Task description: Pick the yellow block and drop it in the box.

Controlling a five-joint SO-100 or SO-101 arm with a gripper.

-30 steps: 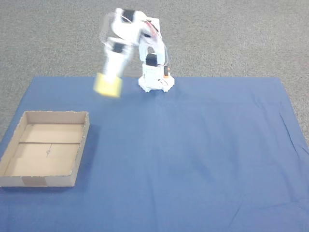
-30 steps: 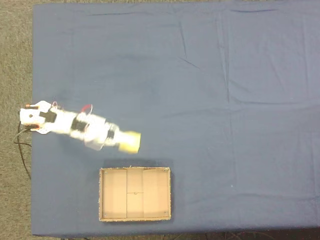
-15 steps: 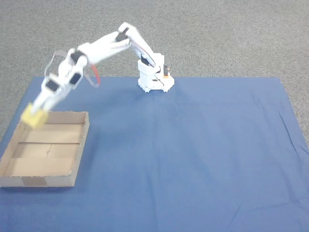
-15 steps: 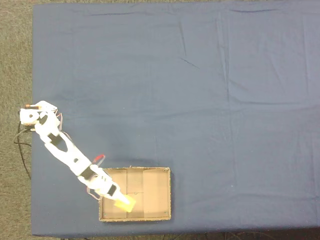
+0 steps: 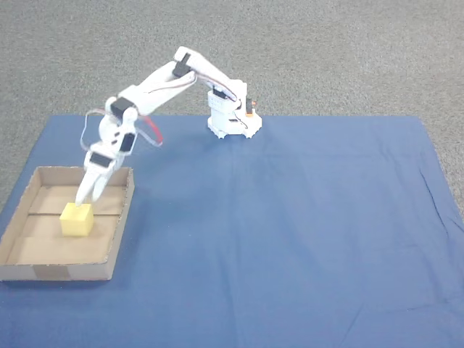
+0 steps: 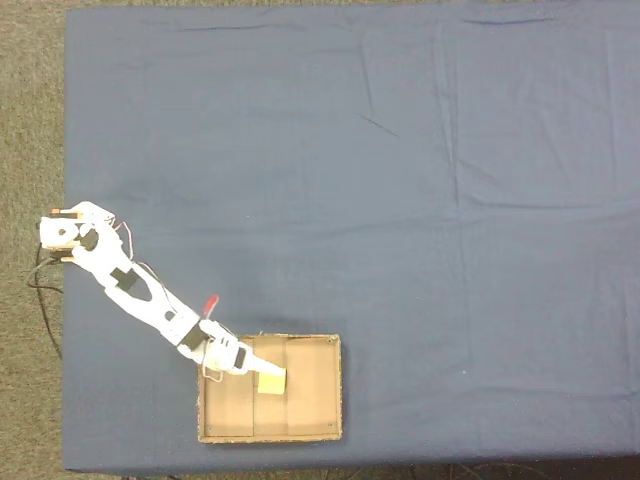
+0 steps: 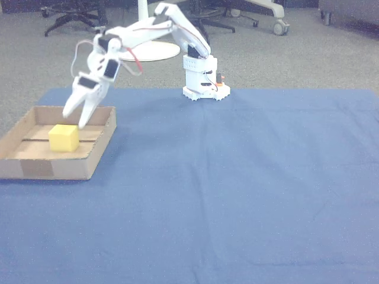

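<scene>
Release step appears complete: small pale-yellow foam cube (image 5: 76, 220) rests on the floor of the shallow brown cardboard tray (image 5: 120, 232), near its seam. White two-finger tool (image 7: 77, 113) hangs just above, fingers spread, gripping nothing. Next move, as judged: lift clear of the tray walls over the blue-clothed surface (image 5: 290, 232).

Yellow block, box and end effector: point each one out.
yellow block (image 7: 63, 138), other view, its front face.
box (image 5: 56, 272), a fixed view, its near wall.
end effector (image 7: 76, 116), other view, midway between its open fingertips.
</scene>
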